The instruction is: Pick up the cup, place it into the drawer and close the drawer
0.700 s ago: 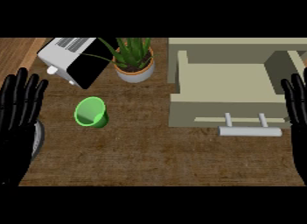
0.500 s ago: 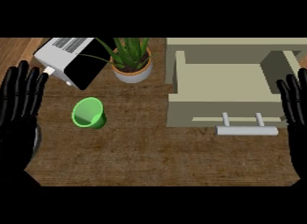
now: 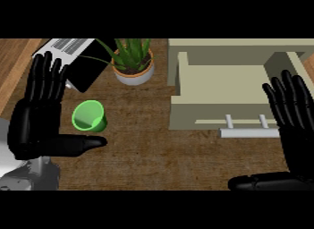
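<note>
Now our left robot hand (image 3: pixel 37 116) and right robot hand (image 3: pixel 301 129) lie spread open; a smooth green cup (image 3: pixel 89 116) sits on the wood-grain bench (image 3: pixel 152 156).

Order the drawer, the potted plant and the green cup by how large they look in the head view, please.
1. Drawer: clearly the largest.
2. Potted plant: second, counting its leaves.
3. Green cup: smallest, though it looks about equal to the plant's pot alone.

Left robot hand (image 3: pixel 35 120) open, fingers straight up, thumb out sideways. Right robot hand (image 3: pixel 301 129) open likewise.
</note>
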### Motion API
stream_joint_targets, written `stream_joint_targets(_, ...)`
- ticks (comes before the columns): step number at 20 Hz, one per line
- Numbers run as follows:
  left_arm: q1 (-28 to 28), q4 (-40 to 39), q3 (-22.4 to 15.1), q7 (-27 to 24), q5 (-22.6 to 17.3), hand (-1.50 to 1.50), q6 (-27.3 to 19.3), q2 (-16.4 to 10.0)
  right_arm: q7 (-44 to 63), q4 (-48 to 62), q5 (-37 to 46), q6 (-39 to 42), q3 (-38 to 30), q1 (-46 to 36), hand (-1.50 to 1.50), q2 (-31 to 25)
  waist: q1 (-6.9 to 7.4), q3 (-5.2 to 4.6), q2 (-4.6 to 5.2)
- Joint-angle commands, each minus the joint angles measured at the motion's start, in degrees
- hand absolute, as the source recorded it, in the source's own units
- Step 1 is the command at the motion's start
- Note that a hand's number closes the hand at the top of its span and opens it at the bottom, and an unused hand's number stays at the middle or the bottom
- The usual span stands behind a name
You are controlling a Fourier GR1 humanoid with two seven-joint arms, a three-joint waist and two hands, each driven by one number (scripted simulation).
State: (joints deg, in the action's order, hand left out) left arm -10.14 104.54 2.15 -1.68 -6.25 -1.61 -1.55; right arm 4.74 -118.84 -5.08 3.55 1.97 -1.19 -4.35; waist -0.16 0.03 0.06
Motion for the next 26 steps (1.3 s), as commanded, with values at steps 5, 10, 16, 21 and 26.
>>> stream_joint_targets(5,-6.57,-6.64,2.58,0.33,-2.43,-1.50,-0.46,-1.05,2.51,-3.78,-1.81,0.79,-0.97,1.37,-1.50,0.33,-0.07,-0.03,-0.08)
stream_joint_targets(10,-4.09,-5.68,-0.23,-0.38,-0.17,-1.50,-2.99,0.93,1.99,2.09,-0.14,-0.17,-1.34,-4.32,-1.50,0.79,0.13,-0.03,-0.08)
stream_joint_targets(16,-2.96,-12.37,0.75,-6.28,-0.24,-1.50,-1.63,0.82,2.30,2.69,-1.35,0.94,-3.19,-5.55,-1.50,-0.28,0.12,-0.04,-0.04)
stream_joint_targets(21,1.22,-2.89,-1.94,1.92,1.28,-1.50,-5.26,1.46,1.89,1.22,2.62,-1.40,0.71,-3.63,-1.50,2.44,0.29,-0.03,-0.14)
stream_joint_targets(26,-1.40,-12.14,1.05,-1.33,0.51,-1.50,-4.03,-0.06,4.17,2.62,0.04,-0.59,-2.39,-7.53,-1.50,0.69,0.12,-0.03,-0.06)
